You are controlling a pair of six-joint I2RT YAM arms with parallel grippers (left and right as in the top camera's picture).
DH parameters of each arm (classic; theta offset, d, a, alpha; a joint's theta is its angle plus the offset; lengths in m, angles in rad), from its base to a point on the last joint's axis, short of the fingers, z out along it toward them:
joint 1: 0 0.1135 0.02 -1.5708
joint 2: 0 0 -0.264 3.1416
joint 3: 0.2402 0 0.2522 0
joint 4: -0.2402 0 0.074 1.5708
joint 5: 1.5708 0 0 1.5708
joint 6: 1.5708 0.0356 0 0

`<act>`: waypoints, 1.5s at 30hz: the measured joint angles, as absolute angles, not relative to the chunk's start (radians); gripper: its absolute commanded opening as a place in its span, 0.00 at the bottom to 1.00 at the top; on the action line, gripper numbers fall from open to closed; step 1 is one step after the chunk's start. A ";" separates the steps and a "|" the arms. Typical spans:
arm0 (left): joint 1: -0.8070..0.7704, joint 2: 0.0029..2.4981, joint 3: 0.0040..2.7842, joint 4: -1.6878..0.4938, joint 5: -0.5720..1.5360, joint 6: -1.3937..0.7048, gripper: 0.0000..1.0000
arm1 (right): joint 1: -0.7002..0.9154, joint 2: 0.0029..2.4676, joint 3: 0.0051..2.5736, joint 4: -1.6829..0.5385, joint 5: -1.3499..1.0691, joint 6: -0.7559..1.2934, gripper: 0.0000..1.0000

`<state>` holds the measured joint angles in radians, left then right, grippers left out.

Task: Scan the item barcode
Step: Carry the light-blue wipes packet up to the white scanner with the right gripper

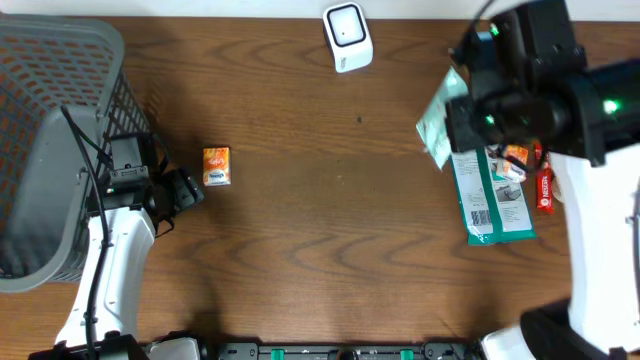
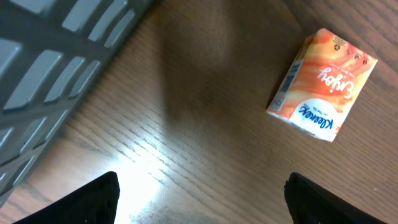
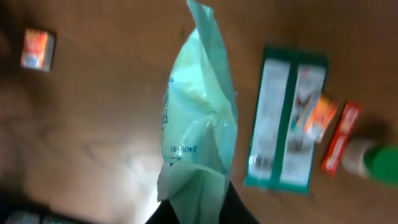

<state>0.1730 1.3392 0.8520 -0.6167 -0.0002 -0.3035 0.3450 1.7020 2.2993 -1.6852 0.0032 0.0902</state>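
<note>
A pale green plastic packet (image 3: 199,124) hangs in the air with my right gripper (image 3: 202,210) shut on one end. From above, the same packet (image 1: 437,118) shows at the right, below and right of the white barcode scanner (image 1: 347,36) at the table's back edge. No barcode shows on the packet from here, only a printed date code. My left gripper (image 2: 202,205) stands open over bare wood, nothing between its fingers. A small orange tissue pack (image 2: 323,84) lies on the table just ahead of it and to the right, also seen from above (image 1: 216,166).
A grey plastic basket (image 1: 50,150) fills the far left, close to my left arm. Under the right arm lie a green and white flat pack (image 1: 490,195), a small orange pack (image 1: 515,157) and a red stick pack (image 1: 545,190).
</note>
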 measured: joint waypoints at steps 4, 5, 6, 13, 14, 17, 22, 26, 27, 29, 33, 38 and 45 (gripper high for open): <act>0.173 1.339 0.852 -0.616 0.000 -0.303 0.86 | 0.458 1.814 2.379 -1.593 0.208 0.063 0.01; 0.173 1.339 0.852 -0.617 0.000 -0.303 0.86 | 0.482 1.842 2.383 -1.547 0.264 0.048 0.01; 0.173 1.339 0.852 -0.616 -0.001 -0.303 0.86 | 0.500 1.865 2.383 -1.514 0.305 0.035 0.01; 0.173 1.340 0.852 -0.616 0.000 -0.303 0.86 | 0.620 2.114 2.384 -1.103 0.693 -0.159 0.01; 0.173 1.340 0.852 -0.616 -0.001 -0.303 0.86 | 0.627 2.153 2.386 -1.034 0.744 -0.197 0.01; 0.173 1.340 0.852 -0.617 0.000 -0.303 0.86 | 0.626 2.248 2.386 -0.826 0.843 -0.313 0.01; 0.173 1.341 0.852 -0.614 -0.001 -0.303 0.86 | 0.617 2.420 2.386 -0.465 0.918 -0.532 0.01; 0.173 1.341 0.852 -0.613 -0.004 -0.303 0.86 | 0.616 2.540 2.385 -0.237 0.936 -0.661 0.01; 0.173 1.341 0.852 -0.613 -0.003 -0.303 0.86 | 0.616 2.569 2.385 -0.175 0.942 -0.697 0.01; 0.173 1.341 0.852 -0.613 -0.004 -0.303 0.86 | 0.612 2.622 2.386 -0.086 0.940 -0.778 0.01; 0.173 1.341 0.852 -0.614 -0.003 -0.303 0.86 | 0.600 2.698 2.386 -0.064 0.941 -0.865 0.01; 0.173 1.341 0.852 -0.613 -0.003 -0.303 0.86 | 0.590 2.761 2.386 -0.073 0.947 -0.903 0.01; 0.173 1.341 0.852 -0.613 -0.003 -0.303 0.86 | 0.590 2.761 2.386 -0.081 0.938 -0.911 0.01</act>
